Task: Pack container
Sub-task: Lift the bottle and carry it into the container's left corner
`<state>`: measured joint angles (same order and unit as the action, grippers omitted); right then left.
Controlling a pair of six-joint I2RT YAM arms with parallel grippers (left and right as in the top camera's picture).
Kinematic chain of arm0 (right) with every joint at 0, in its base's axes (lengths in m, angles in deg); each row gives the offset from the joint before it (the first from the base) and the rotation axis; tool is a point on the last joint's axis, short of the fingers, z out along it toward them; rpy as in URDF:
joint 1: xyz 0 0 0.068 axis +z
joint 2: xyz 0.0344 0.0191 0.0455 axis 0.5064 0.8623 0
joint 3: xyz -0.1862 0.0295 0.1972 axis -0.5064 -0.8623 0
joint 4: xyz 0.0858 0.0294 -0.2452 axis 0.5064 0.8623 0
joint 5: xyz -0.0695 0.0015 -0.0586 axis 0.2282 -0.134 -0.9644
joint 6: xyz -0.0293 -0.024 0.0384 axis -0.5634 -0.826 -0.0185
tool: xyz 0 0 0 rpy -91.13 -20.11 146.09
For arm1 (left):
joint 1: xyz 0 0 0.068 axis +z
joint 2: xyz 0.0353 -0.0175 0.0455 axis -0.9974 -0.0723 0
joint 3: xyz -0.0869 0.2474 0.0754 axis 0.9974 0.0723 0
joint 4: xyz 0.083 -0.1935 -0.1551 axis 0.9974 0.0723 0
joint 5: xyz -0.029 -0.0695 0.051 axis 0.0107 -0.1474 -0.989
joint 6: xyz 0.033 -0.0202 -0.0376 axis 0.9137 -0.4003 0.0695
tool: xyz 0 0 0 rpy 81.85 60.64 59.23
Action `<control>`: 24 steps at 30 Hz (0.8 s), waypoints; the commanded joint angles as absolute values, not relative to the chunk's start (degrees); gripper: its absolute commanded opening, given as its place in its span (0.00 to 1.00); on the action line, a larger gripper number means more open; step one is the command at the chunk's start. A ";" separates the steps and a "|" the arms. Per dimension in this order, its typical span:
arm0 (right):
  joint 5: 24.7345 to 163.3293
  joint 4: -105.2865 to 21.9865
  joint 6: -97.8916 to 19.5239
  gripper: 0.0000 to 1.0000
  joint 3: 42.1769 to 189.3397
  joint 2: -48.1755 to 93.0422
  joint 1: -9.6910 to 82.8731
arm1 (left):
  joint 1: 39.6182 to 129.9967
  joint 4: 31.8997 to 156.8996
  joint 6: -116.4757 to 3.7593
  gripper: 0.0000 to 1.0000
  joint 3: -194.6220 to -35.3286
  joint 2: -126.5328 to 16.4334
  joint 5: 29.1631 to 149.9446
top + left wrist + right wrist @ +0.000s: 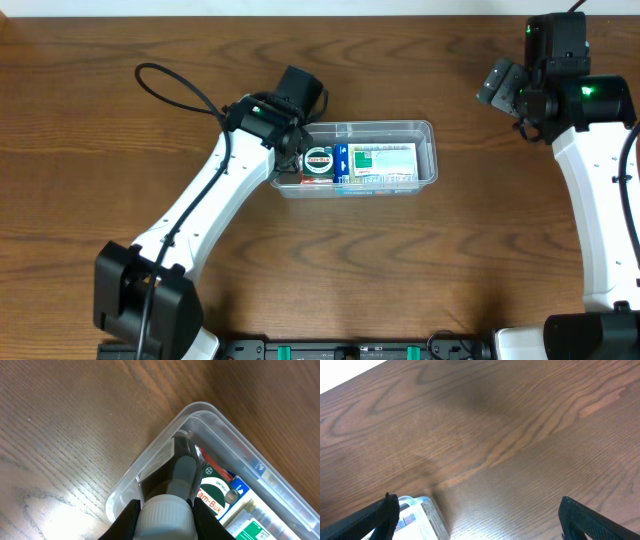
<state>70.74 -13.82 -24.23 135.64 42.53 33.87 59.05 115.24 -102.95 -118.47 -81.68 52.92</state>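
The container [400,130] sits centrally on the worktop [100,150]. My left end effector [292,148] grips a white-capped bottle [172,472] at its left end, where I judge room remains. My right end effector [480,517] gapes idle, well clear.

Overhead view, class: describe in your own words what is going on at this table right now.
The left gripper is shut on a small bottle with a white cap, holding it cap-up in a corner of the clear container. A square green box with a round logo and a green-and-blue box already lie inside. The right gripper hangs open above the wooden table, away from the container, holding nothing.
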 commanded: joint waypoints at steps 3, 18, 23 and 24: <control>69.91 -13.75 -24.89 0.99 135.86 42.31 33.61 | 58.98 115.09 -104.50 0.06 -119.83 -84.13 50.71; 69.91 -13.75 -24.89 0.99 135.86 42.31 33.61 | 58.98 112.62 -105.77 0.06 -119.76 -88.68 50.69; 69.91 -13.75 -24.89 0.99 135.86 42.31 33.61 | 58.98 112.09 -105.98 0.06 -119.74 -90.80 50.71; 69.91 -13.75 -24.89 0.99 135.86 42.31 33.61 | 58.98 112.11 -105.98 0.06 -119.74 -91.34 50.71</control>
